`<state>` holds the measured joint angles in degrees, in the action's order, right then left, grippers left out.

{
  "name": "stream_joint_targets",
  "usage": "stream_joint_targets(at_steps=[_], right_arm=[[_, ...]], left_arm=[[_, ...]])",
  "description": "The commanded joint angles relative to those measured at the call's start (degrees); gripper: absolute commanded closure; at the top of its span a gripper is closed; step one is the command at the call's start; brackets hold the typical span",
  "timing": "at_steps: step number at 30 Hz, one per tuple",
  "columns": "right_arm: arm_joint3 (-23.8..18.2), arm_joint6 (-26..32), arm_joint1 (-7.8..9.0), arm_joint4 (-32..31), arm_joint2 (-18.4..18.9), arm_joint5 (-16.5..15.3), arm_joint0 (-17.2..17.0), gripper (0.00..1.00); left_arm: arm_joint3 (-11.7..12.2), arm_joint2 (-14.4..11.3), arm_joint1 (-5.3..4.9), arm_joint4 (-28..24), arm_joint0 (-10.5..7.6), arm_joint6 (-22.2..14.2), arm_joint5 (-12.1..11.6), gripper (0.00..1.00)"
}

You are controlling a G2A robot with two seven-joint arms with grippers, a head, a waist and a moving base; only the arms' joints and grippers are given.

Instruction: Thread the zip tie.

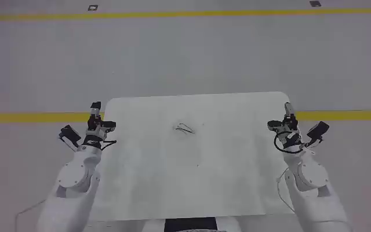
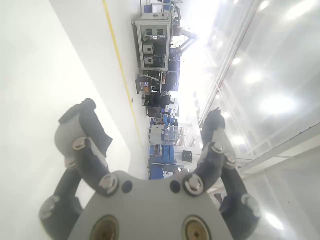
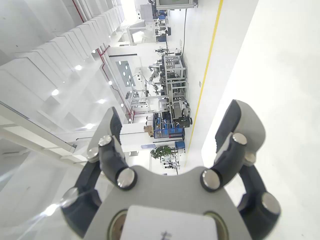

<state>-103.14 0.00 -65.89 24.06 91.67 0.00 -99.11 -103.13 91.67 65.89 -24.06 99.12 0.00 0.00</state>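
A thin dark zip tie [image 1: 184, 128] lies flat near the middle of the white table [image 1: 232, 174], a little toward the far edge. Both arms hang back at the table's sides, well apart from it. The left gripper [image 2: 150, 111] sits by the left edge with its jaws spread wide and nothing between them. The right gripper [image 3: 172, 108] sits by the right edge, jaws likewise spread and bare. A yellow floor line [image 1: 35, 117] runs behind the table.
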Motion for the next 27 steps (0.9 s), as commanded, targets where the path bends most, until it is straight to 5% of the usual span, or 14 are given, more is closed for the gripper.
stream_joint_targets(at_steps=[1, 7, 21, 27], right_arm=[[-1.39, 2.55, 0.17, -4.19, -0.84, -1.53, 1.44, 0.00], [-0.63, 9.25, 0.35, -16.25, -5.58, -2.35, 5.68, 0.00], [-1.36, 9.94, 0.25, -16.56, -6.44, -3.49, 6.41, 0.00], [-0.02, 15.87, -0.29, -21.33, -13.40, -3.57, 14.02, 0.00]], left_arm=[[0.00, 0.00, 0.00, 0.00, 0.00, 0.00, 0.00, 0.00], [0.00, 0.00, 0.00, 0.00, 0.00, 0.00, 0.00, 0.00], [0.00, 0.00, 0.00, 0.00, 0.00, 0.00, 0.00, 0.00], [0.00, 0.00, 0.00, 0.00, 0.00, 0.00, 0.00, 0.00]])
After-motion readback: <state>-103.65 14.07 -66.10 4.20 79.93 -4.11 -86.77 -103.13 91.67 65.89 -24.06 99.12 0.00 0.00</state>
